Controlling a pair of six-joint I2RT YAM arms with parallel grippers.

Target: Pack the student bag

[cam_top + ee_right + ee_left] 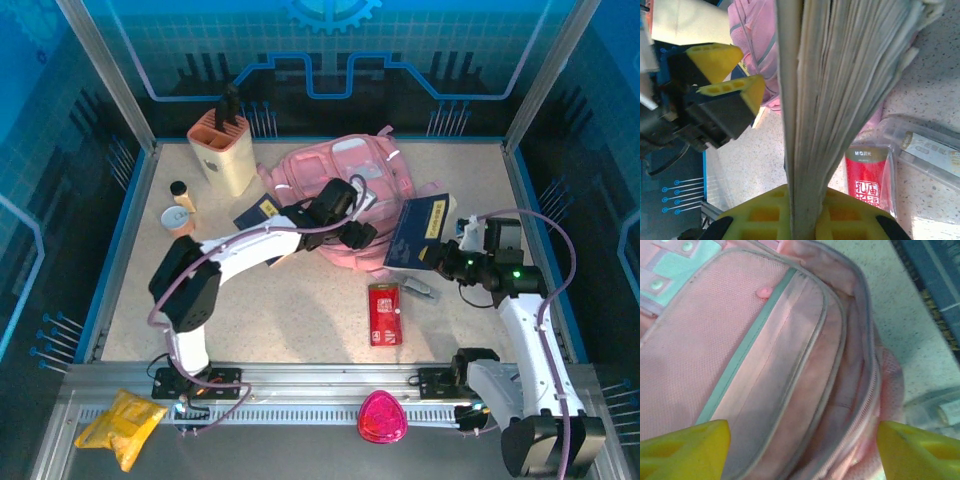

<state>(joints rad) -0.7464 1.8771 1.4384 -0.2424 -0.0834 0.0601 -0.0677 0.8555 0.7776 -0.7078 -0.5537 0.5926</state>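
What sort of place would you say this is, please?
Probably a robot test cell, not a classroom: a speckled table walled by blue printed panels, with school props like the student bag and a blue book.

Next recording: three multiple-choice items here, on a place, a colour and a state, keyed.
1. Relative to the soft pink fabric backpack, the flat red packet lies: A inside; B on the speckled table, apart; C on top.
2. The thick book clamped in the right gripper is: A green; B dark blue; C white.
3. The left gripper above the backpack is: A open; B shut; C holding a pen.
Key: B, bare tabletop surrounds it; B, its cover shows; A, yellow fingertips stand wide apart.
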